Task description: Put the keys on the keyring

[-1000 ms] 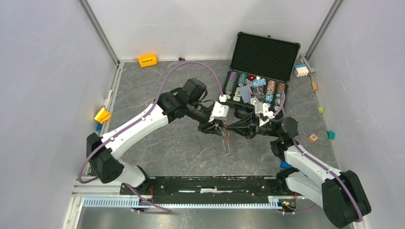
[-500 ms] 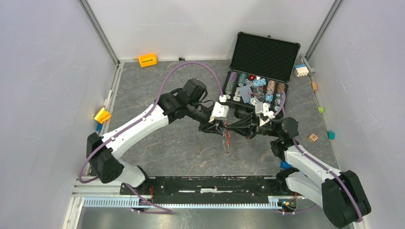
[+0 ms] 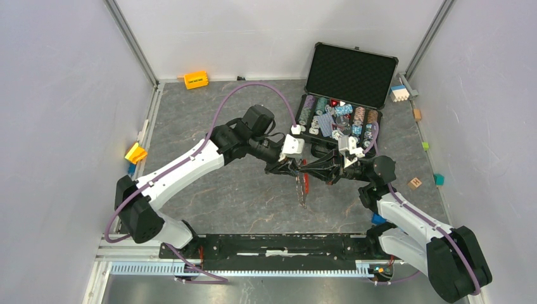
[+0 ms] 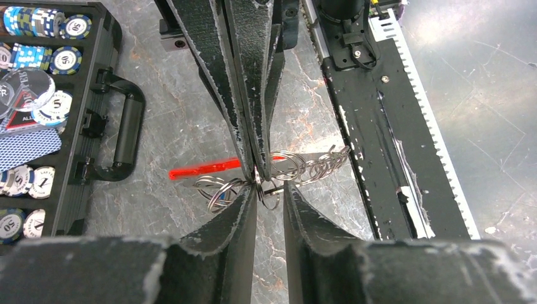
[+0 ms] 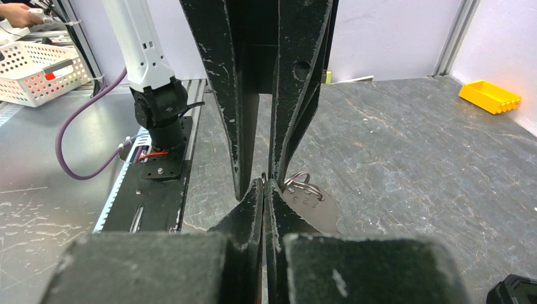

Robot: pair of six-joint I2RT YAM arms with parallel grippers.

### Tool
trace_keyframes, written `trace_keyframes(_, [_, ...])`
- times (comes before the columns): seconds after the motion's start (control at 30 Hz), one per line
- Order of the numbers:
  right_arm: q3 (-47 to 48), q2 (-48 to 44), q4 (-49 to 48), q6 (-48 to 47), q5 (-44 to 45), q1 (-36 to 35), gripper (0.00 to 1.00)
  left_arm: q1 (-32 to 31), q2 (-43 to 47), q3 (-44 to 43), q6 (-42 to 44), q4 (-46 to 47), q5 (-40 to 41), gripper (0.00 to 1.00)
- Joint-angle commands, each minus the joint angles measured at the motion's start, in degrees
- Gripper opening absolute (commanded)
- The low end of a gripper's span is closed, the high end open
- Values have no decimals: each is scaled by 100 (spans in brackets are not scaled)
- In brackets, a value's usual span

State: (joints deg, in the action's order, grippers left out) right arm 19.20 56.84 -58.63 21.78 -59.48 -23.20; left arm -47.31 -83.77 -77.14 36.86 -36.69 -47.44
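- right pincer [image 5: 264, 185] is clamped fully shut, tips pressed flat together, and it's pinching a ring of the keyring [image 3: 303, 185], so the whole bunch dangles just under its tips, off the desk [image 3: 247, 206]
- left pincer [image 4: 269, 191] comes in from the opposite side, nose to nose with the right one, tips nearly touching it
- left jaws are only partly open, a narrow gap between them. One thin ring sits right in that gap, but I honestly can't tell if the pads are touching it
- red fob [image 4: 202, 170] sticks out sideways from the right pincer's tips. In the top view it hangs below both pincers
- a cluster of split rings [image 4: 218, 190] sits on one side of the shut tips, and the linked chain [image 4: 320, 163] trails off the other side
- small oval metal tag [image 5: 311, 206] stamped 123 hangs just past the right pincer's tips, on a ring
- the keys themselves: can't pick them out from the tangle of rings in any view
- open black case [image 3: 351, 73] with poker chips [image 4: 66, 60] sits on the desk beyond both pincers, well apart from the keyring
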Motion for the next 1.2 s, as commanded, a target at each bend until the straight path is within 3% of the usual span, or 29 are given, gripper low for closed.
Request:
trace_keyframes(0.0, [53,-72,-307,-29,119,-14,0,-6,85,27,-210,285,-82,27])
trace_keyframes(0.3, [41,-72,-166,-184,185,-16,0,-6,207,40,-259,285,96,2])
trace_keyframes(0.47, [42,-119,163,-535,293,-4,0,-23,279,-127,-457,36,629,2])
trace_keyframes(0.57, [71,-110,341,-716,297,-5,1,-104,140,-511,-410,-597,1186,2])
trace_keyframes(0.87, [124,-22,521,-846,261,-1,29,-506,-451,-1610,-544,-2224,2458,2])
trace_keyframes(1.17, [84,-13,341,-715,133,-17,34,-769,-948,-2460,-717,-2939,3135,2])
